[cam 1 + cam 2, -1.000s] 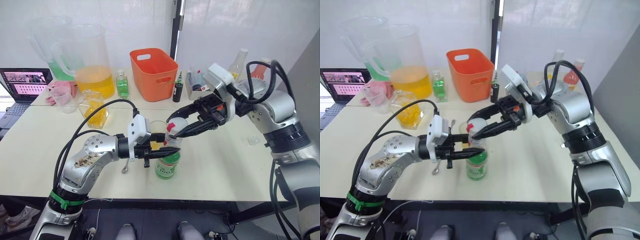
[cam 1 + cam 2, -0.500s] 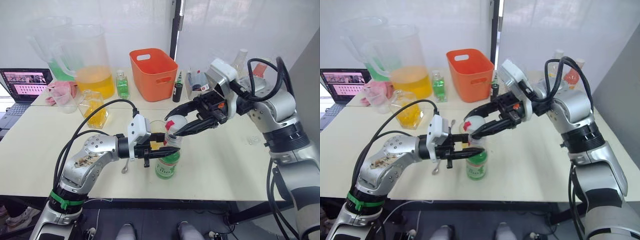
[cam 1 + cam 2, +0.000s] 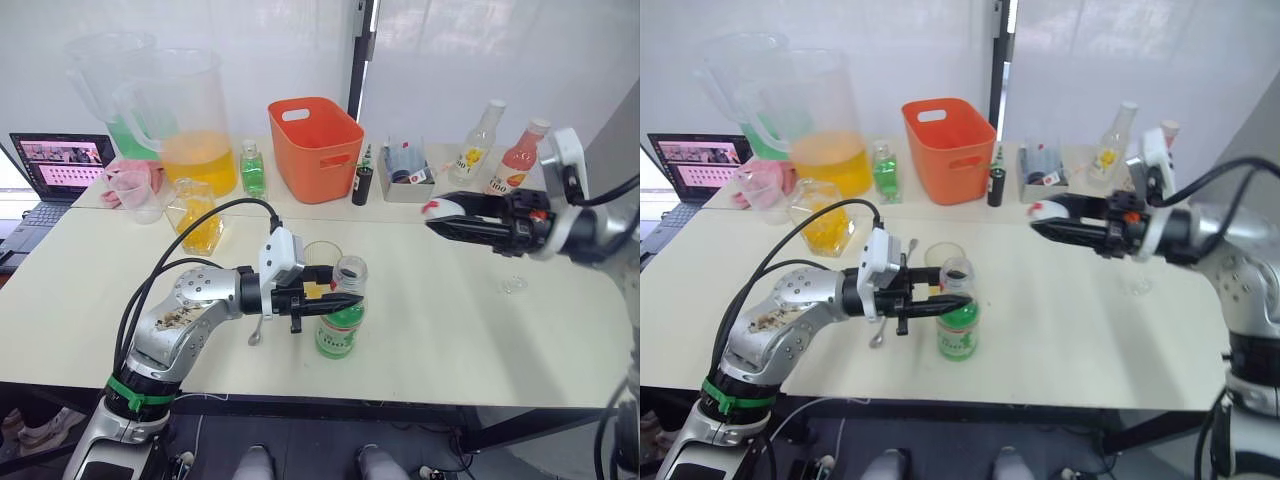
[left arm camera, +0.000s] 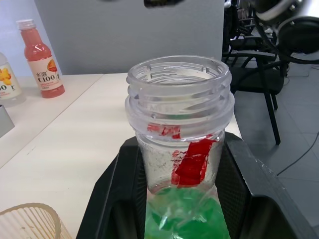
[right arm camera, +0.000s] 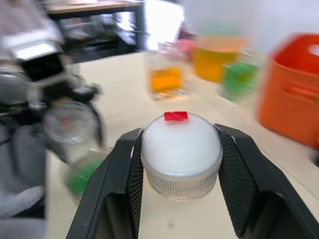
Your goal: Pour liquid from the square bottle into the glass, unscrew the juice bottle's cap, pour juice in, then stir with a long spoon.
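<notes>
Juice bottle (image 3: 339,318) uncapped, one cap (image 5: 180,151) in right gripper (image 3: 434,214)

Juice bottle (image 3: 340,318): upright, uncapped, green liquid, near table centre. Glass with yellow-orange liquid (image 3: 321,262) just behind. White cap (image 5: 180,149) aloft, far right.

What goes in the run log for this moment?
step: cap off | left gripper: holding juice bottle, open-necked | right gripper: holding cap, clear of bottle
</notes>
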{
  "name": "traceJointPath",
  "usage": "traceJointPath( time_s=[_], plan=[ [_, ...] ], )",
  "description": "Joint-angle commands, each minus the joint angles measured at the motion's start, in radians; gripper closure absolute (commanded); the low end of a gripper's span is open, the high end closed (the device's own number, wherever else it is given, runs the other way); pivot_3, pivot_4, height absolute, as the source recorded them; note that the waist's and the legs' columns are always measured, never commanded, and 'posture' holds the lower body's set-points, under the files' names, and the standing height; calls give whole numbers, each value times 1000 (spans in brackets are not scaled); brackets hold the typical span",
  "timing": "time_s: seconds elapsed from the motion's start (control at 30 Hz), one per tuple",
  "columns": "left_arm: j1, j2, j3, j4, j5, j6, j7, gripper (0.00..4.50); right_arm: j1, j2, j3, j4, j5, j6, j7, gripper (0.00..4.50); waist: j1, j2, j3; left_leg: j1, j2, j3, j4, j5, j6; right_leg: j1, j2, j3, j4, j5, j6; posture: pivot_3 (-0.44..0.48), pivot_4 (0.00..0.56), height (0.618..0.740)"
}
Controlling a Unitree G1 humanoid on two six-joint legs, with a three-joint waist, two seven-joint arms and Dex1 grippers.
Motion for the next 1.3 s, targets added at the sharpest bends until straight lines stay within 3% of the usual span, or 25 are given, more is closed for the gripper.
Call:
traceJointPath(
  time_s=[0.03,0.17,0.4,0.97,1.2,1.23,1.3],
  plan=[
    [4,2,-22,19,23,3,-14,3051,90,39,-124,-54,-60,-20,-190,2822,-4,0,0,0,0,0,1,0,0,0,0,1,0,0,0,0,150,740],
    [-2,-4,-25,27,24,-1,-19,3051,205,131,-146,-23,-178,-79,-367,2822,-7,1,-2,2,-1,0,3,0,0,1,0,1,1,1,1,0,150,740],
    [-5,-4,-23,28,27,-3,-17,3051,219,260,-86,135,-339,-230,-524,2822,-12,1,-2,1,-2,1,5,0,0,2,0,4,1,1,1,0,150,740],
    [3,-4,-18,15,26,3,0,3051,161,361,7,472,-481,-415,-586,2822,-22,1,-2,1,-3,0,4,0,0,3,0,4,0,2,2,0,150,740],
    [5,-4,-19,17,27,1,2,3051,157,359,-13,479,-462,-434,-589,2822,-25,1,-2,1,-3,0,4,0,0,3,0,5,0,2,2,0,150,740],
    [5,-5,-19,16,27,2,2,3051,158,355,-18,463,-455,-428,-585,1862,-25,1,-2,1,-3,0,4,0,0,3,0,5,0,2,2,0,150,740],
    [5,-3,-19,16,26,1,-1,3051,162,349,-28,417,-436,-409,-580,1254,-25,1,-2,1,-3,0,4,0,0,3,0,5,0,2,2,0,150,740]
  ],
)
